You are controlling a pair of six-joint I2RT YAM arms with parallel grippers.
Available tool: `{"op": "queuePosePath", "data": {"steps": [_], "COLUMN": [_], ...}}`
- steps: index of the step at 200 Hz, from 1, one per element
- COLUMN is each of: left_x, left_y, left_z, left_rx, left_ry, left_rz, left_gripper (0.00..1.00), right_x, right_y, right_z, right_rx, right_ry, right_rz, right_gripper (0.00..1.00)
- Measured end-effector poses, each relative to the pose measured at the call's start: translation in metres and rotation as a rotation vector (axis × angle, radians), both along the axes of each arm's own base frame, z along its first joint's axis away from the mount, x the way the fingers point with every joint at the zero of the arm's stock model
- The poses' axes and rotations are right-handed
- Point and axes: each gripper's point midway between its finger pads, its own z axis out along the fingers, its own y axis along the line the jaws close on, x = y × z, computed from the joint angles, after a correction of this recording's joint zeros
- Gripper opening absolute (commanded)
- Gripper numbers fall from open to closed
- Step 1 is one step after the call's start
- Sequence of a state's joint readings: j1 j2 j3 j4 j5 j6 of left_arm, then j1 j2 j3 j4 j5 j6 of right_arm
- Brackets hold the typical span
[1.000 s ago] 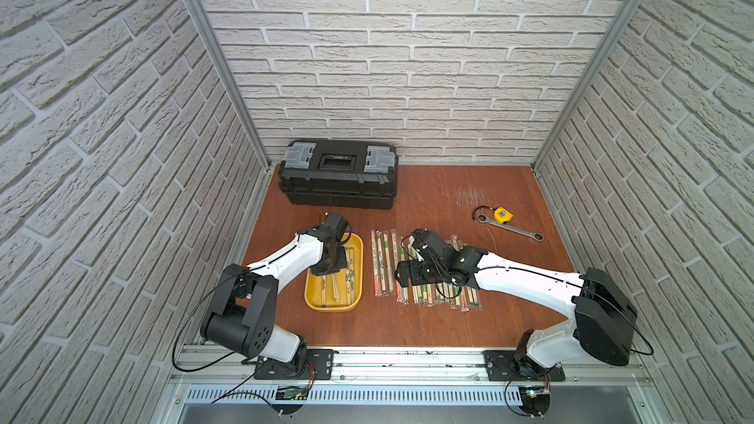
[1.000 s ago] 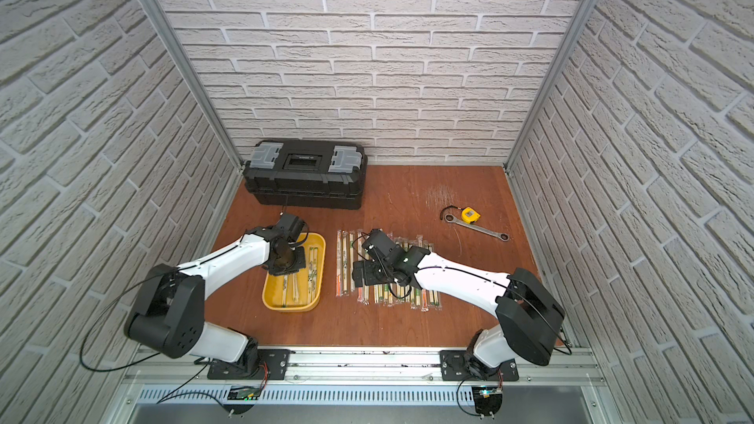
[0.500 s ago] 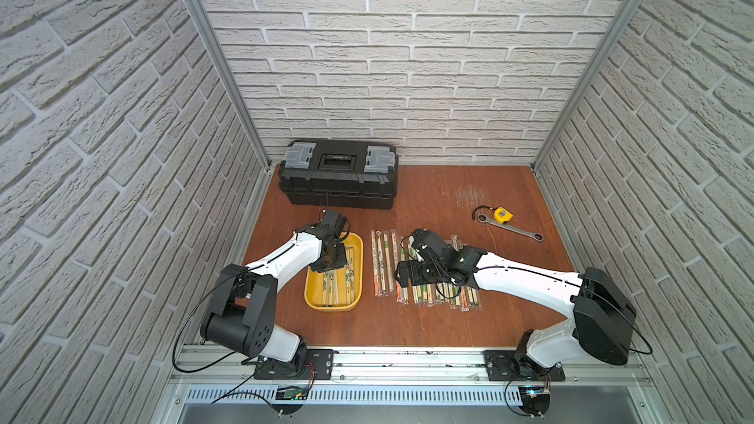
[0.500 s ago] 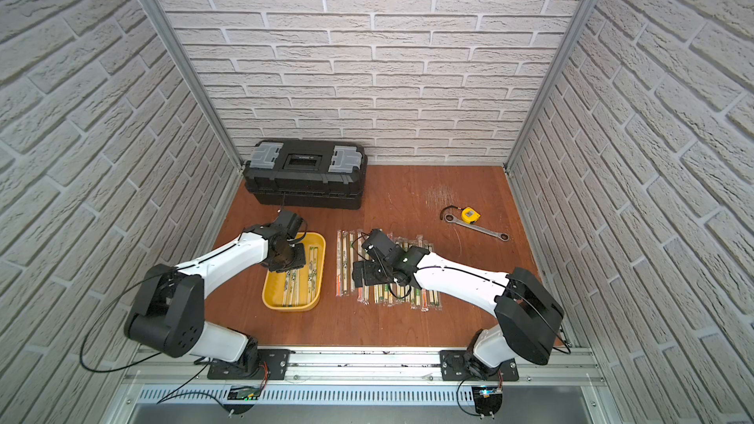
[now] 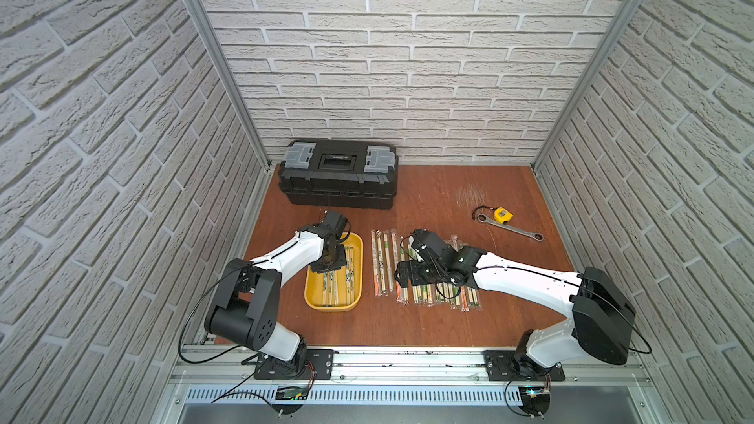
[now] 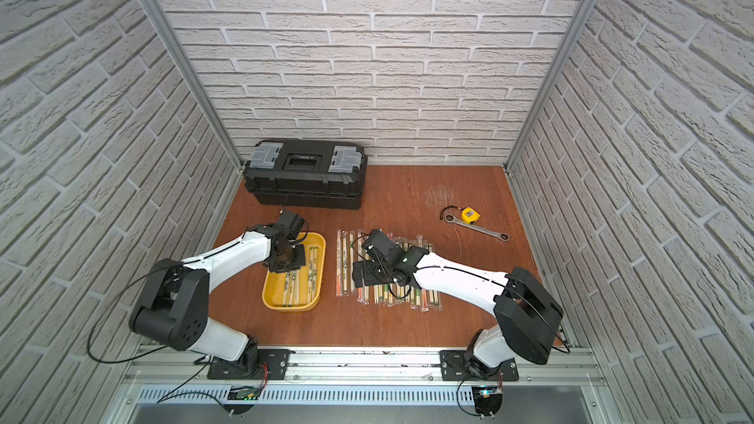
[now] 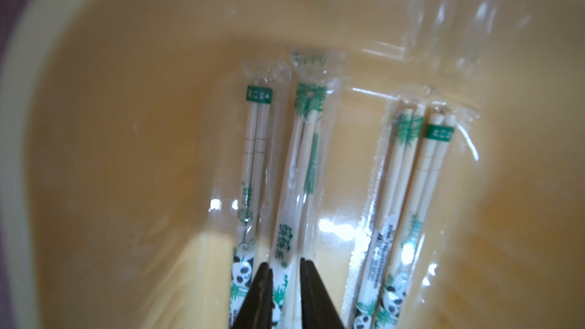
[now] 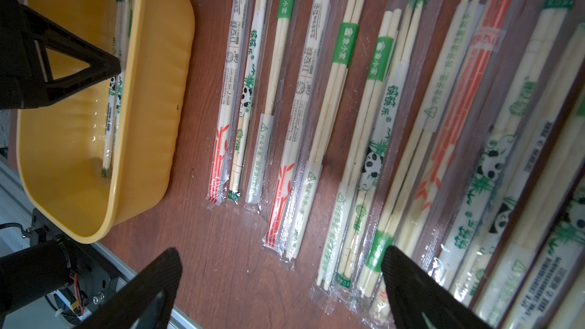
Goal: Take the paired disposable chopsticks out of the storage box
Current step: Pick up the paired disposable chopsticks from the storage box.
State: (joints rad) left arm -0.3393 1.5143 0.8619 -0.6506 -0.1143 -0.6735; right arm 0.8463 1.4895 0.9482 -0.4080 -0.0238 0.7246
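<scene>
— Where's the storage box (image 5: pixel 332 307)?
— Lower left of centre in both top views, on the bench (image 5: pixel 428 197). A few paired disposable chopsticks (image 7: pixel 308 140) lie lengthwise inside it.
— The left gripper (image 7: pixel 285 269)?
— Down in the box, jaws narrowed onto one sleeved pair, with a finger on each side.
— Further right?
— More pairs lie in a row on the bench just beside the box. The right gripper (image 8: pixel 281 251) hovers over them, jaws wide apart, holding nothing.
— Upper right?
— A tape measure (image 5: pixel 502 214) beside a wrench (image 5: pixel 514 229).
</scene>
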Motion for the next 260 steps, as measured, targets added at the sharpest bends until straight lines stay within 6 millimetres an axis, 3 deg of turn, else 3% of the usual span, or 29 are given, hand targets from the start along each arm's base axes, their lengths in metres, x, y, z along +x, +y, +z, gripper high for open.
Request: {"op": "queuePosePath", "data": {"steps": [136, 169, 260], "left_x": [0.003, 0.006, 0.007], "left_y": [0.003, 0.001, 0.001], "left_z": [-0.010, -0.011, -0.008], "left_rx": [0.013, 0.006, -0.003], "left_ry": [0.003, -0.004, -0.014], "left_rz": [0.011, 0.012, 0.016], "left_gripper": [0.25, 0.16, 0.06], "right_x": [0.000, 0.000, 0.000], "right_y": [0.000, 0.000, 0.000], "right_z": [-0.003, -0.003, -0.003], "right_rx": [-0.008, -0.007, -0.008], "right_ry": [0.005, 0.004, 0.004], "right_rz": [0.003, 0.003, 0.004], "right_gripper": [1.00, 1.00, 1.00]}}
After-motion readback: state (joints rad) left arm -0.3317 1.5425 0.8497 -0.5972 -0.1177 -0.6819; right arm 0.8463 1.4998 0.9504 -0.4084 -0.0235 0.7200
